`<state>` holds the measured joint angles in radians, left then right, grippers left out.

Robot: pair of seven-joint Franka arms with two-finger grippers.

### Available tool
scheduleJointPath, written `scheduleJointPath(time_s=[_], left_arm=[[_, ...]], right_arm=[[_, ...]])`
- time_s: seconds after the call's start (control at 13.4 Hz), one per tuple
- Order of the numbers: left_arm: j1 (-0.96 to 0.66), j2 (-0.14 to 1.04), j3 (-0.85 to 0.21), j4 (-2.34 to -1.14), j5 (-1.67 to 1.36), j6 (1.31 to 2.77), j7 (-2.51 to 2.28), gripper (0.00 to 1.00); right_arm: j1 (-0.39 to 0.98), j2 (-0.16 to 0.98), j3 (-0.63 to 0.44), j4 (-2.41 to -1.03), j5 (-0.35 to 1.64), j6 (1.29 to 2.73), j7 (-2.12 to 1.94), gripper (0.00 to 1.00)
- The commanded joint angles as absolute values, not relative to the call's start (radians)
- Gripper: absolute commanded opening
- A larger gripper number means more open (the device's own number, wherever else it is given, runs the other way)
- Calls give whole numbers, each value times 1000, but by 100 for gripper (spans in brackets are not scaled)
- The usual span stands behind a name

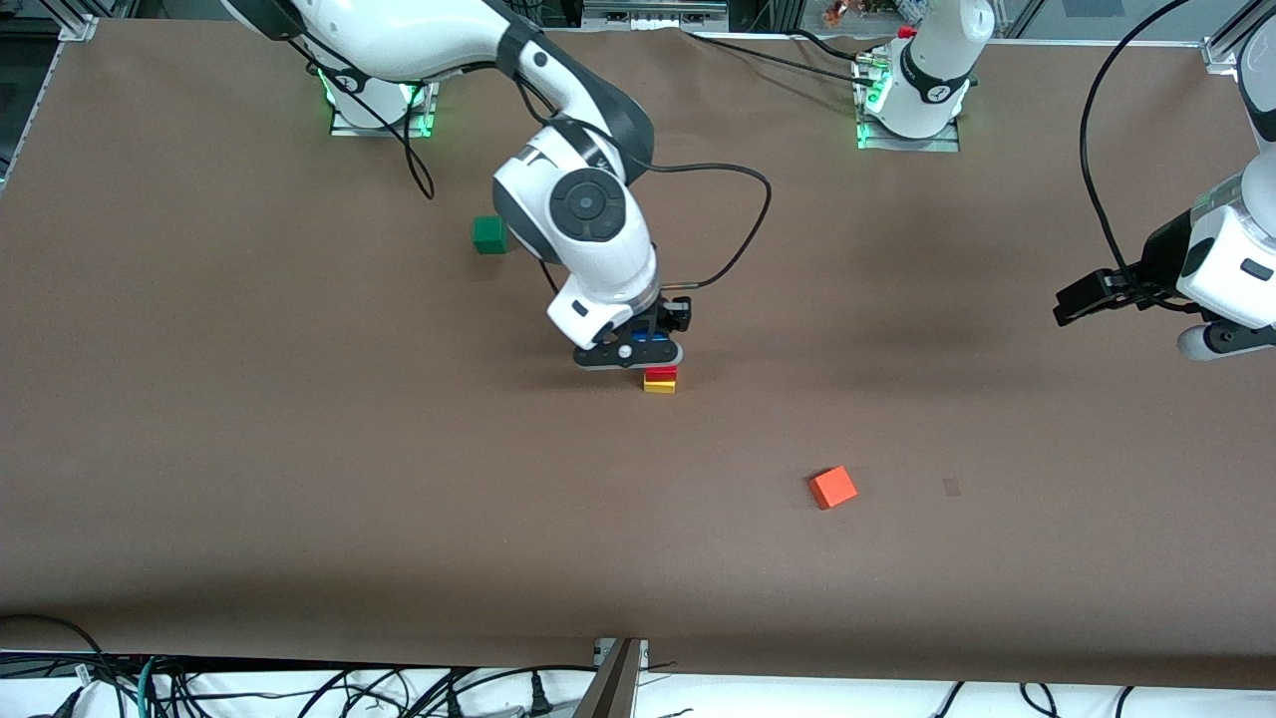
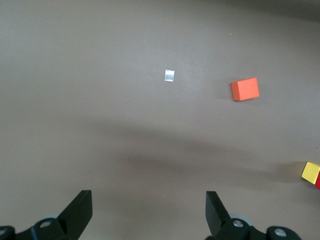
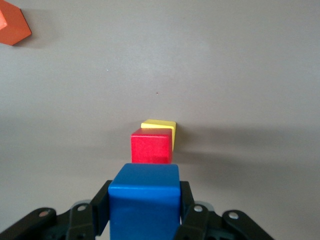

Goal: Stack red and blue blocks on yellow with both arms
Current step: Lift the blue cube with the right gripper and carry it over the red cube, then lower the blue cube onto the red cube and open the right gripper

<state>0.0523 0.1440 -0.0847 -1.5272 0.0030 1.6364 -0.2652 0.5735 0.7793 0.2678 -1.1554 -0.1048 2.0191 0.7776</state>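
The red block [image 1: 661, 372] sits on the yellow cube [image 1: 659, 386] near the table's middle. My right gripper [image 1: 648, 349] is shut on the blue block [image 1: 653, 338] and holds it just over the red block. In the right wrist view the blue block [image 3: 145, 202] fills the space between the fingers [image 3: 187, 200], with the red block [image 3: 151, 146] and the yellow cube [image 3: 161, 125] under it. My left gripper [image 1: 1077, 302] is open and empty, up in the air at the left arm's end of the table. In the left wrist view [image 2: 148, 215] it shows bare table between its fingers, with the yellow cube [image 2: 310, 171] at the edge.
An orange cube [image 1: 832, 488] lies nearer to the front camera than the stack, toward the left arm's end; it also shows in the left wrist view [image 2: 245, 89] and the right wrist view [image 3: 12, 27]. A green cube [image 1: 488, 234] lies beside the right arm's wrist. A small tape patch [image 2: 170, 75] is on the table.
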Motion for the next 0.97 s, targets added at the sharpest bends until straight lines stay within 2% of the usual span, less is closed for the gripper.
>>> scheduleJointPath(time_s=[0.0, 0.37, 0.89], left_arm=[[55, 161, -84, -1496, -6, 1631, -249, 100], [57, 161, -86, -1494, -6, 1631, -249, 100], [57, 164, -84, -1482, -6, 1631, -249, 100]], right_arm=[[613, 807, 229, -1131, -121, 2061, 790, 44], [670, 830, 164, -1132, -132, 2092, 788, 44], [676, 845, 160, -1134, -149, 2097, 795, 44]])
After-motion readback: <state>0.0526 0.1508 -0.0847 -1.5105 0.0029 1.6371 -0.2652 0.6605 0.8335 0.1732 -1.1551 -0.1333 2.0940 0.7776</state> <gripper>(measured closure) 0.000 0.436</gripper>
